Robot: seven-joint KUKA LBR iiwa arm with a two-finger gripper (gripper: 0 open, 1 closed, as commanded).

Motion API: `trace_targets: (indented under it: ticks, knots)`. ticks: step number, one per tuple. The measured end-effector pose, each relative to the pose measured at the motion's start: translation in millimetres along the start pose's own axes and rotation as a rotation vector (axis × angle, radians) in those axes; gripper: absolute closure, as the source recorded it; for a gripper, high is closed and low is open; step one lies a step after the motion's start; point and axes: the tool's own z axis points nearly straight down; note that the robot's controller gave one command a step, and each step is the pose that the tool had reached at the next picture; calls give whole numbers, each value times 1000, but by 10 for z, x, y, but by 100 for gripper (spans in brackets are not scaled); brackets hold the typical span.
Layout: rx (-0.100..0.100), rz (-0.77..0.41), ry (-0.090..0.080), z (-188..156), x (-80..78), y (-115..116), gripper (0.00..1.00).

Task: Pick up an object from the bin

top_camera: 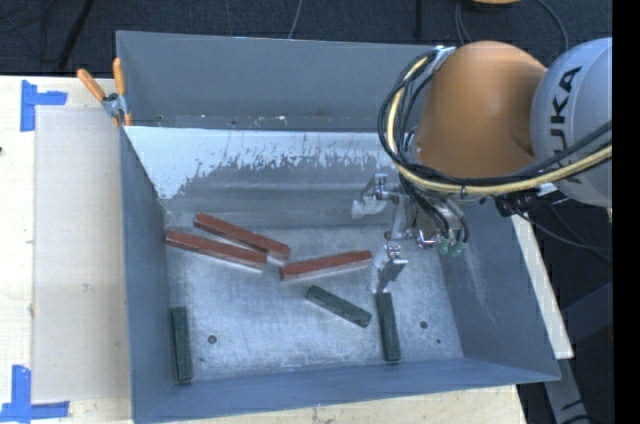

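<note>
Orange wrist cover (480, 112) on top | gripper (388, 270) low, right of bin (300, 92) centre, spread: cannot tell | red-brown bar (325, 265) ends just beside it | likely stiff, light: pinch across its narrow width

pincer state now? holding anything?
Pincer: cannot be told. It sits at the right end of a brown bar, just above a green bar.

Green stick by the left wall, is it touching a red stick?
No, the green stick lies alone beside the left wall of the bin, well apart from the red sticks.
</note>
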Motion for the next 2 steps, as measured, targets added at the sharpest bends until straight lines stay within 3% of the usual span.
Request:
trace_targets:
  ticks: [1,2]
  knots:
    - [0,0,0,0,0,0,0]
    - [1,-47,-4,376,-28,31,0]
